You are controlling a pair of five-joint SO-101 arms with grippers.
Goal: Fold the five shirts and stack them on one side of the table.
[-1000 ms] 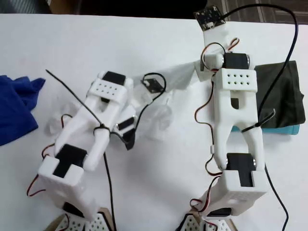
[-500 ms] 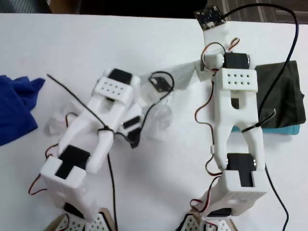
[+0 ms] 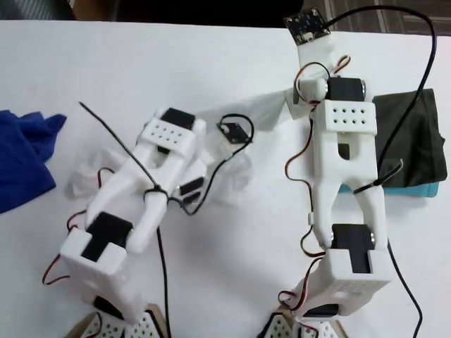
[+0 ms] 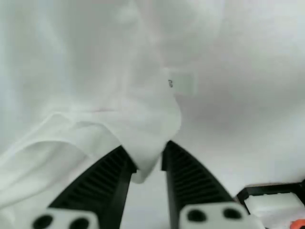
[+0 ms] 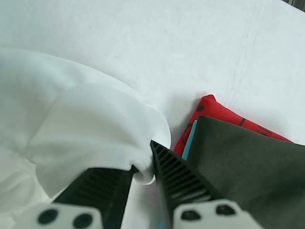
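Note:
A white shirt (image 3: 238, 173) lies rumpled on the white table between the two arms. My left gripper (image 4: 147, 160) is shut on a fold of the white shirt (image 4: 119, 119), near its label (image 4: 183, 83). My right gripper (image 5: 143, 172) is shut on another edge of the white shirt (image 5: 90, 129), close to a folded stack. The stack has a dark green shirt (image 3: 412, 137) on top of a teal shirt (image 5: 190, 139) and a red shirt (image 5: 212, 112). A crumpled blue shirt (image 3: 25, 155) lies at the table's left edge.
The left arm (image 3: 151, 169) and the right arm (image 3: 345, 162) stand side by side, with black cables (image 3: 416, 84) looping over the stack and the table. Bare table (image 3: 141, 63) stretches along the far side.
The left arm has shifted a little to the right, toward the right arm, leaving the white shirt about where it was. The right arm has kept still.

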